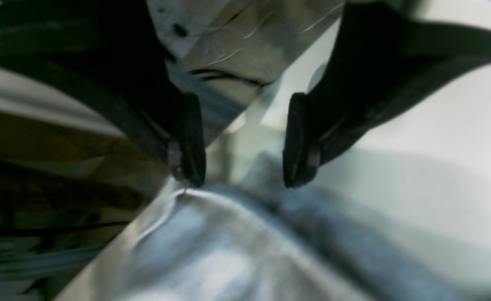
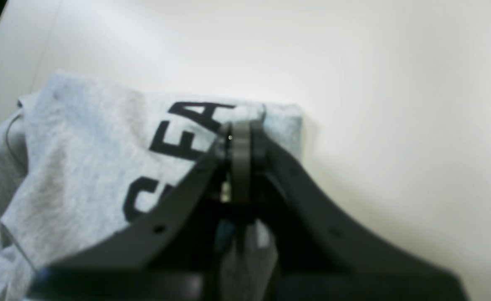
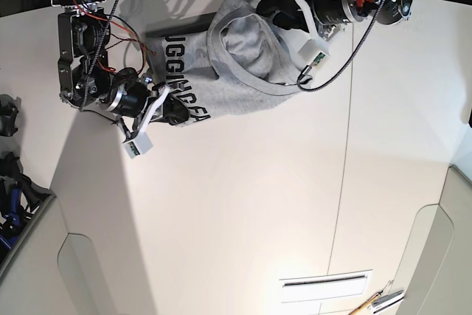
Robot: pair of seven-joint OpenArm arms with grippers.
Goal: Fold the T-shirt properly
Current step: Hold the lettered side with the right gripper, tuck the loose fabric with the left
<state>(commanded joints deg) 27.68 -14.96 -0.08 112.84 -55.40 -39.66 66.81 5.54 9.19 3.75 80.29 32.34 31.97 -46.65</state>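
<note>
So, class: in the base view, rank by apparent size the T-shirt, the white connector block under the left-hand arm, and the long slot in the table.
1. T-shirt, clearly largest.
2. Slot.
3. Connector block, smallest.

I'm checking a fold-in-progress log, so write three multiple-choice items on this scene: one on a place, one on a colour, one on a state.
1. Where on the table does the T-shirt lie in the base view?
A. near the top edge
B. dead centre
C. bottom right corner

2. What colour is the lettering on the shirt?
A. red
B. black
C. white

3. How do the left gripper jaws stand?
A. clamped on cloth
B. apart, nothing between them
C. out of view

Answers: 1 A, the shirt sits at the top between both arms. 2 B, bold black letters show beside the right gripper, which is shut on the fabric. 3 B, a clear gap shows between the pads.
</note>
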